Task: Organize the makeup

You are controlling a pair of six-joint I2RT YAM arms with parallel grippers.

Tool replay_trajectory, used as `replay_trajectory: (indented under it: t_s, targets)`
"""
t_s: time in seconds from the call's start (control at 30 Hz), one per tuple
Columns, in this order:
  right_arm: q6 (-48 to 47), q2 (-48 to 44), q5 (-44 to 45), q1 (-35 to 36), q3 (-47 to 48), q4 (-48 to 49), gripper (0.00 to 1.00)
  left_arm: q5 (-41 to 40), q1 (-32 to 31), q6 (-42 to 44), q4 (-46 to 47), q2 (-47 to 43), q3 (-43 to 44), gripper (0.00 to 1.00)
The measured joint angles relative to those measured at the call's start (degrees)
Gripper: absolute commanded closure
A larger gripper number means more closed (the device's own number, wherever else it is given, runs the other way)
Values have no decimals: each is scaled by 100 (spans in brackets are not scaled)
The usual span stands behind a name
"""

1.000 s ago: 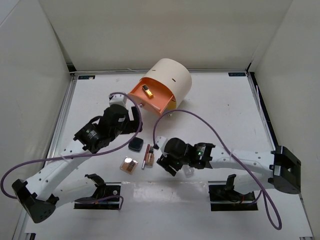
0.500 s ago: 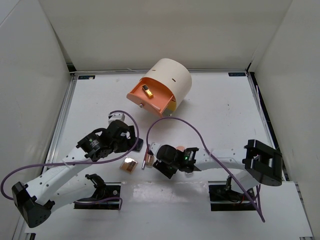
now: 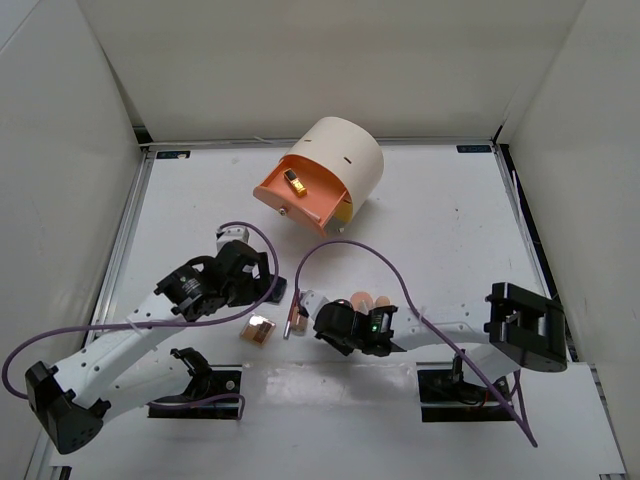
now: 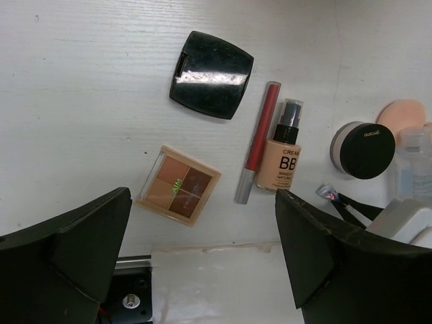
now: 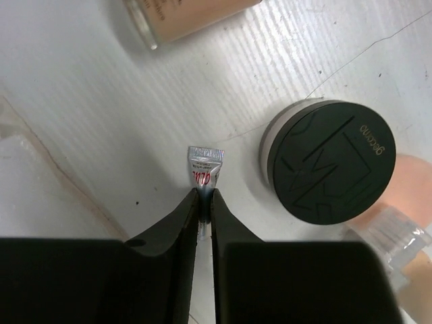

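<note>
Got the right gripper (image 5: 204,200) with jaws pinched tight on the body of a small silver tube (image 5: 206,165), down low over the white worktop (image 5: 81,101). Can spot the round dark compact (image 5: 331,160) at about 2 o'clock from that tube, close but not touching, with a peach sponge (image 5: 413,181) peeking out at its 4 o'clock and a clear tube (image 5: 390,236) at its 5. Also catching the bottom of the BB cream bottle (image 5: 182,13) up at 12. Over in the left wrist view, seeing the left gripper (image 3: 265,290) with jaws spread wide and gripping nothing, above the black square compact (image 4: 211,74). Eyeshadow palette (image 4: 179,194) at that compact's 6 o'clock, slim red tube (image 4: 256,142) at its 4, right beside the bottle. From the top, finding the cream cylinder box (image 3: 345,160) at 12 o'clock on the worktop, orange drawer (image 3: 310,200) pulled open, small gold item (image 3: 293,181) inside.
</note>
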Motion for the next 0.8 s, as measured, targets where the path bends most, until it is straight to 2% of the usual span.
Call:
replay_trajectory:
  t_s: [0.13,0.23,0.37,0.47,0.63,0.8]
  targets:
    - [-76,-232,103,111,81,-374,89,2,0,35,0,83,0,2]
    - [-275,-739,227,122,380,-640,89,15,0,72,33,116,0,2]
    - [-846,-1624,509,42,992,-535,88,129,0,153,247,125,-94,2]
    - [-1473,-1956,728,-125,1622,-247,86,234,0,212,393,160,-184,2]
    - [-2356,-1725,881,-704,2511,385,85,280,0,273,614,297,-188,2]
    - [-2841,-791,529,-1600,3287,767,85,302,0,337,787,417,-188,2]
